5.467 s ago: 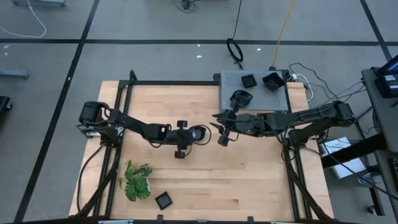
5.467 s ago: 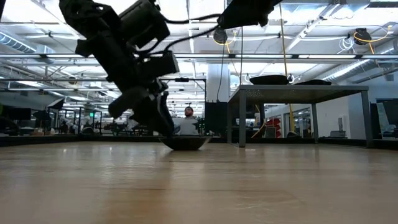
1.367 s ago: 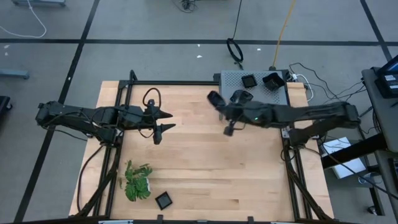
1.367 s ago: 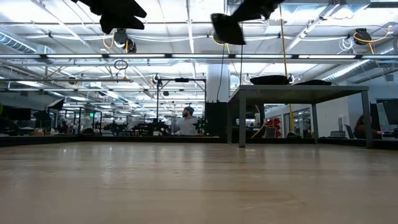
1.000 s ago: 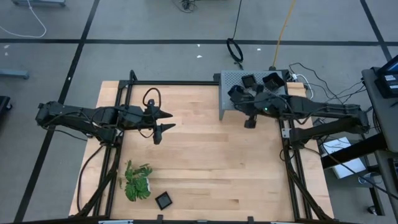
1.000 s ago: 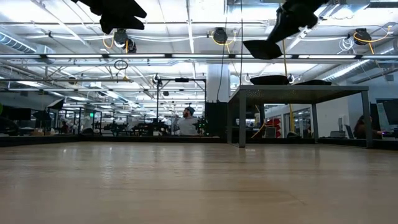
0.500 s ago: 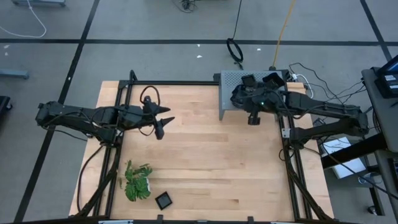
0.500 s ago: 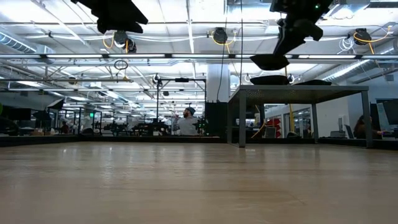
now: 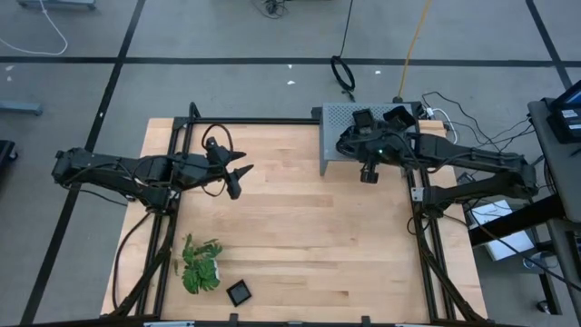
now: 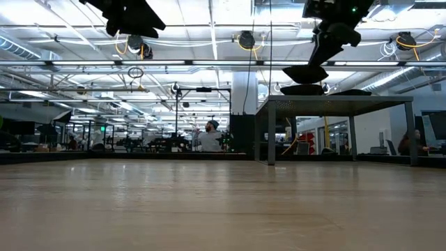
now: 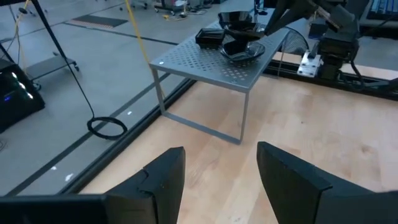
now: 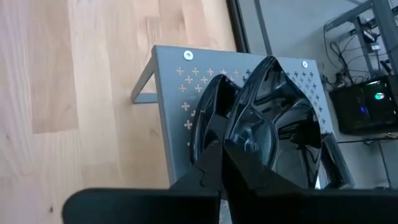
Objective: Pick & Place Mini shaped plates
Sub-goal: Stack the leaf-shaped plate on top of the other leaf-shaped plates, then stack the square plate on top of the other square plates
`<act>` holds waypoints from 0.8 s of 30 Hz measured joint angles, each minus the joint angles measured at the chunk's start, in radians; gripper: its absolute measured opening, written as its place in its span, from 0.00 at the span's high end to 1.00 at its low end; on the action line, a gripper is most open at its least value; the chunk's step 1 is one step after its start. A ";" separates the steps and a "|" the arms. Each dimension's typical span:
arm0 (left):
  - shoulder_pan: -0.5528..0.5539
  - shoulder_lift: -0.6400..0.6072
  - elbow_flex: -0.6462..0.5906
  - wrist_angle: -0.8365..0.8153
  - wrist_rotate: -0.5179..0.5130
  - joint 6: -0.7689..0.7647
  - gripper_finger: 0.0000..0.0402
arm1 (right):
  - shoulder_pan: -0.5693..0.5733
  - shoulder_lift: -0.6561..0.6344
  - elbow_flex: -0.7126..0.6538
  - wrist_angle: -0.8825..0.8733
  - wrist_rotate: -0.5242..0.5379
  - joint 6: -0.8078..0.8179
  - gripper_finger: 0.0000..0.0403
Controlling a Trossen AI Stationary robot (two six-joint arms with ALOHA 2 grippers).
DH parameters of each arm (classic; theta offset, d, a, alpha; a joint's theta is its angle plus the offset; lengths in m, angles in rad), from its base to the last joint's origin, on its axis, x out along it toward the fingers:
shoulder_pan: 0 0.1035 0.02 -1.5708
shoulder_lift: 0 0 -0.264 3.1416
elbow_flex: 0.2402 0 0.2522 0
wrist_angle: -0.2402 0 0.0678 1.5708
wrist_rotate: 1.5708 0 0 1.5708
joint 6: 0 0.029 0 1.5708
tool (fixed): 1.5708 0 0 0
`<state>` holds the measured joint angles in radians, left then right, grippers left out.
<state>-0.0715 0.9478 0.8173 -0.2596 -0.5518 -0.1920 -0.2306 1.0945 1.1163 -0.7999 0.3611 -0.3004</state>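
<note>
My right gripper is shut on a glossy black mini plate and holds it just above the grey perforated stand at the table's far right. Three more black plates rest on the stand's top. Another square plate lies flat on the wood near the front edge. My left gripper hovers open and empty over the table's left half. My right gripper pinches the plate's rim between its two fingers, coming down at it on a slant from above. The plate hangs about level below the fingers, a little above the stand's top. Whether it touches the stand I cannot tell.
A green leafy plant stands at the front left, beside the square plate. The stand's legs rise from the far right of the wood. Bare wood spans the table's middle. People show far back in the room.
My right gripper has moved across to the stand with the plate, which has come from over the wood to just over the stand's top.
</note>
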 joint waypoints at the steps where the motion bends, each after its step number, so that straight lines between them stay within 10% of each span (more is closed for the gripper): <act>1: 0.000 0.000 0.000 0.003 0.000 0.003 0.49 | 0.000 0.001 -0.002 0.000 0.000 -0.005 1.00; 24: 0.000 0.000 0.000 0.003 0.001 -0.012 0.49 | 0.002 -0.004 -0.101 0.158 0.009 -0.055 0.81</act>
<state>-0.0715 0.9478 0.8173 -0.2562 -0.5506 -0.2045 -0.2281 1.0904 1.0149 -0.6419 0.3701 -0.3553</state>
